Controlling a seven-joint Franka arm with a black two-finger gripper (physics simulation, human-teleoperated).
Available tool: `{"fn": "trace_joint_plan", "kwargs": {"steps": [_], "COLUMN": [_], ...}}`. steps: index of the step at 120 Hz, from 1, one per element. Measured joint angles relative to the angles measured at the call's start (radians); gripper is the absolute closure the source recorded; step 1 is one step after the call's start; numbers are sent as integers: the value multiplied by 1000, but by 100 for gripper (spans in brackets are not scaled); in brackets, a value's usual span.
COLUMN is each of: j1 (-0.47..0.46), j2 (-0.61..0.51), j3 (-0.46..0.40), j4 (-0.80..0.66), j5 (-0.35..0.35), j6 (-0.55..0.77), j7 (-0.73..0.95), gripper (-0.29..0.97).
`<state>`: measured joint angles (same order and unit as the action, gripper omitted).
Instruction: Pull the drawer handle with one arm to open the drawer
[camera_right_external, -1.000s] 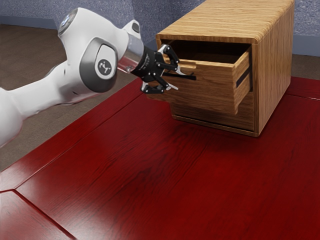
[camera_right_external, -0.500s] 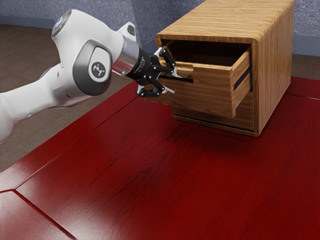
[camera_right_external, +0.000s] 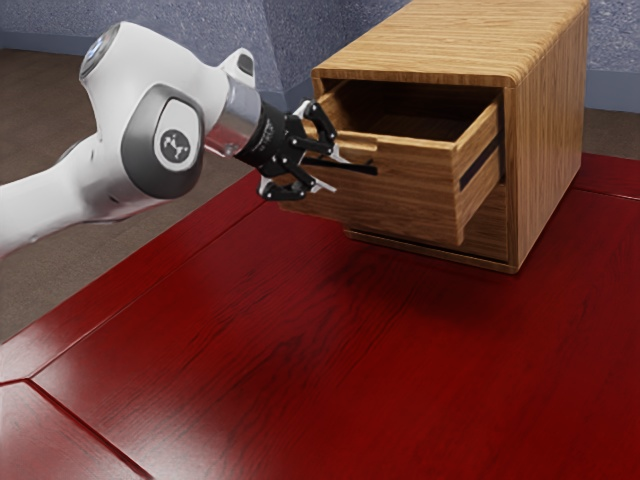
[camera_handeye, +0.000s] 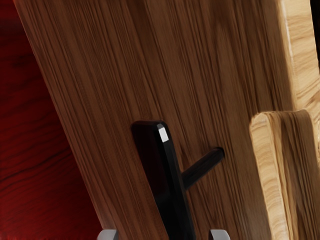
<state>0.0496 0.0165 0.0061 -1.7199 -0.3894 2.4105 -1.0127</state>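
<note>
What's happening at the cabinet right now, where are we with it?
The Franka arm's gripper is at the black handle of the wooden drawer. The handle sits between the open fingers, which look clear of it on both sides in the wrist view. The drawer stands partly pulled out of the cabinet, its inside showing, on the red table.
</note>
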Motion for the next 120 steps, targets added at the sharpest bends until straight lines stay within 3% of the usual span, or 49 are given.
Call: {"fn": "trace_joint_plan", "kwargs": {"steps": [120], "j1": [-1], "j2": [-175], "j3": [16], "j4": [-186], "j5": [1], "j6": [0], "j7": [2], "gripper": [56]}}
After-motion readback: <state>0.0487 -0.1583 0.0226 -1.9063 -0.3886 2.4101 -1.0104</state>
